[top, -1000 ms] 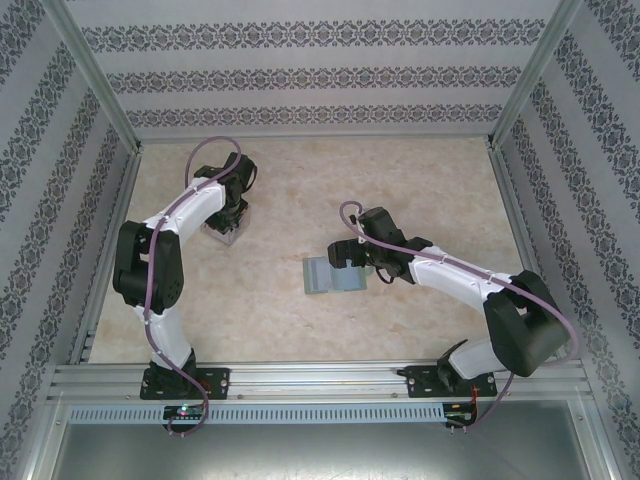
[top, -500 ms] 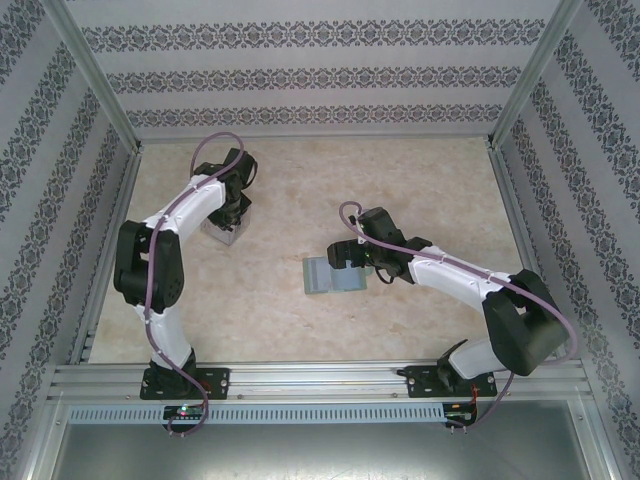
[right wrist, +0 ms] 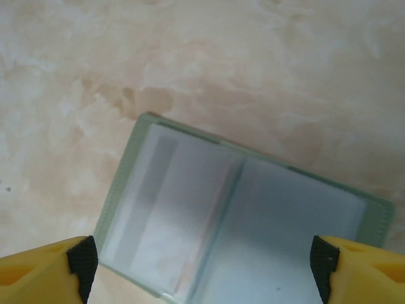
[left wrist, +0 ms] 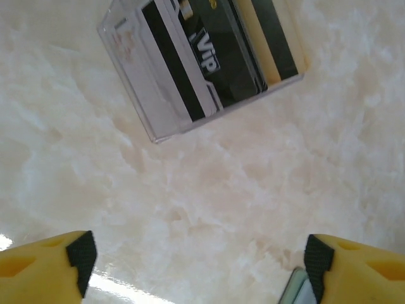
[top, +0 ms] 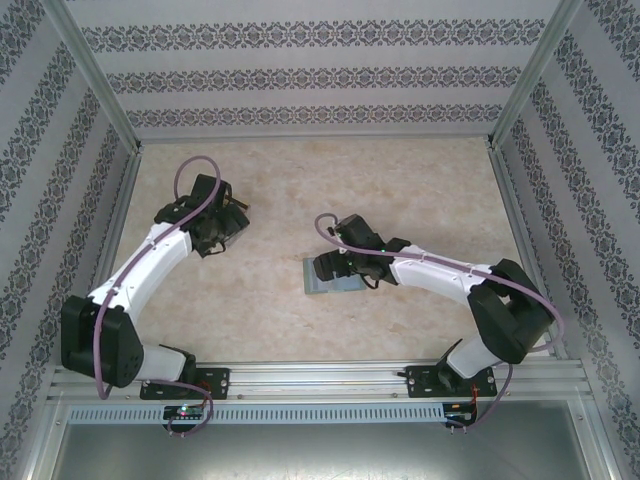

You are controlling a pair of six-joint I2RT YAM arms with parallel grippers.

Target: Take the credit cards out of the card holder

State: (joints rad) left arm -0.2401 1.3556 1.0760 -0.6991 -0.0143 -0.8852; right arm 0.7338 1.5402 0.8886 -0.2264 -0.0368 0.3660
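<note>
Left end effector (left wrist: 199,253), swung nearer, and right end effector (right wrist: 202,259), slid leftward, gape empty above marbled, walled-in table (top: 420,180).

The only legible text is in the left wrist view. White capital letters "VIP" stand on the black credit card (left wrist: 234,50), which lies inside the clear box (left wrist: 154,133). The letters run tilted, along the card's length. Just above them, at the top edge of the view, small gold marks on the same card are cut off and cannot be read. A pale credit card (left wrist: 152,69) beside it carries a faint reddish print near its corner, too blurred to read. In the right wrist view, a reddish smudge shows through the frosted sleeve of the card holder (right wrist: 253,215), illegible.
</note>
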